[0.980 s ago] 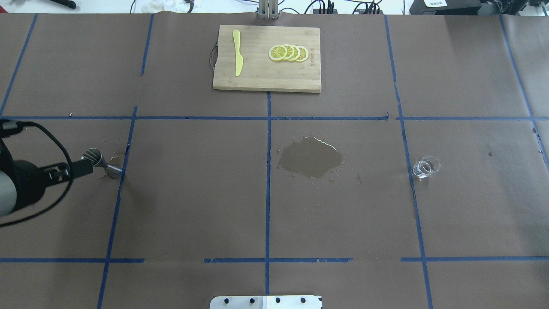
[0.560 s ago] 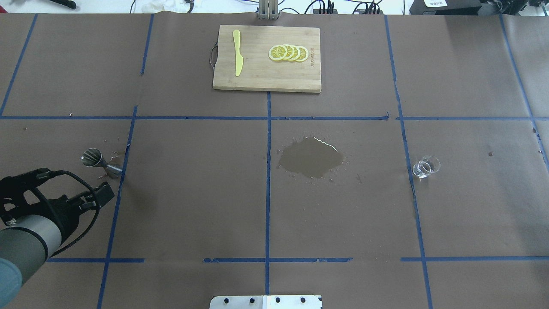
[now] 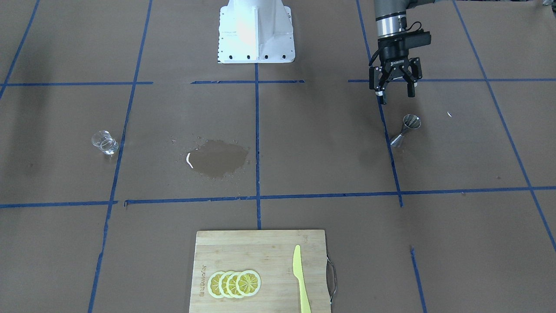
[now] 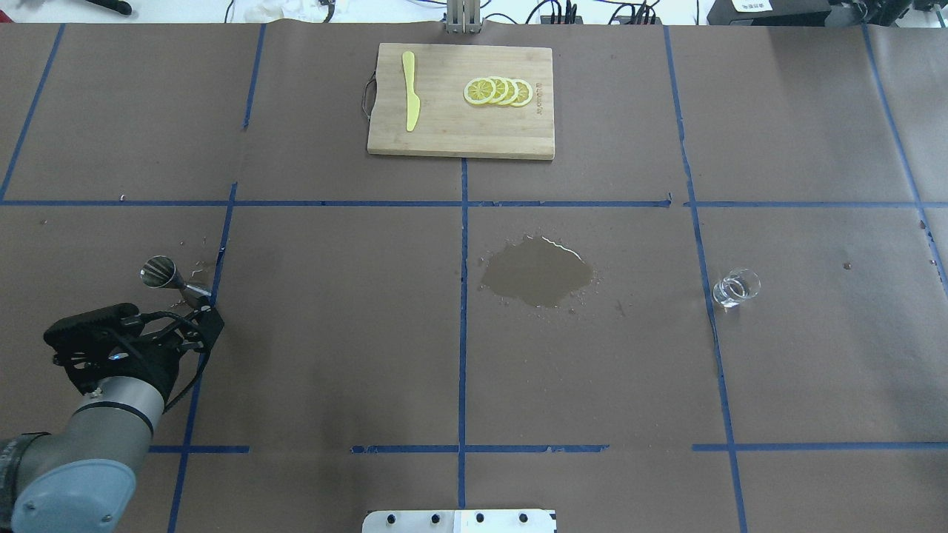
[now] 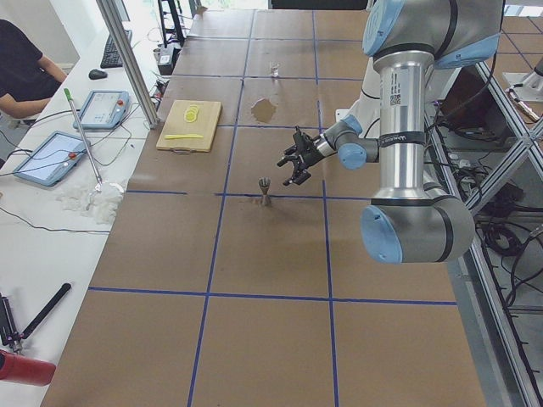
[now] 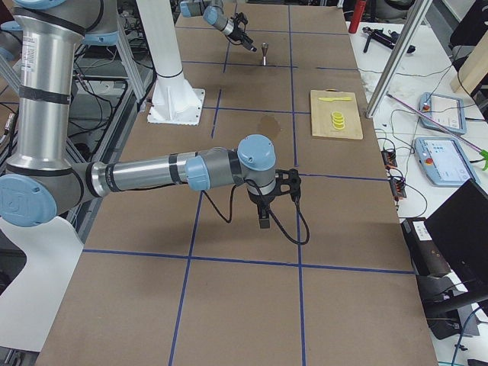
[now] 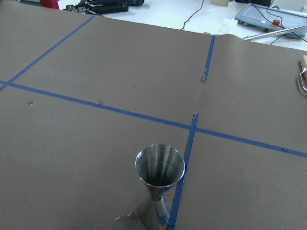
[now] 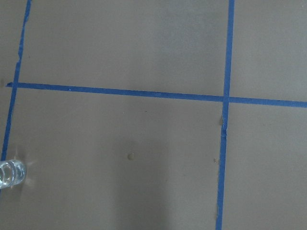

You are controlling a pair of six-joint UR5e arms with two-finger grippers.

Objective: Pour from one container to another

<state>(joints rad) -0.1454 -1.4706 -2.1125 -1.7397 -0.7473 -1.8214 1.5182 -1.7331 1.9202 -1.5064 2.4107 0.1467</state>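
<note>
A steel jigger [image 4: 169, 280] stands upright on the brown paper at the table's left, beside a blue tape line; the left wrist view shows the jigger [image 7: 159, 188] close and looks into its upper cup. My left gripper [image 3: 395, 96] hangs open and holds nothing, a short way on the robot's side of the jigger [image 3: 405, 128]. A small clear glass [image 4: 736, 288] stands far off at the right. My right gripper [image 6: 263, 219] shows only in the exterior right view, open and empty; its wrist view catches the glass [image 8: 10, 173] at the lower left.
A wet puddle [image 4: 538, 272] spreads on the paper near the table's middle. At the far edge lies a wooden cutting board [image 4: 444, 133] with lemon slices [image 4: 498, 91] and a yellow knife [image 4: 409, 90]. Small drops mark the paper by the jigger.
My left gripper, which was higher up a second ago, has come down and turned. The jigger stays standing where it was.
</note>
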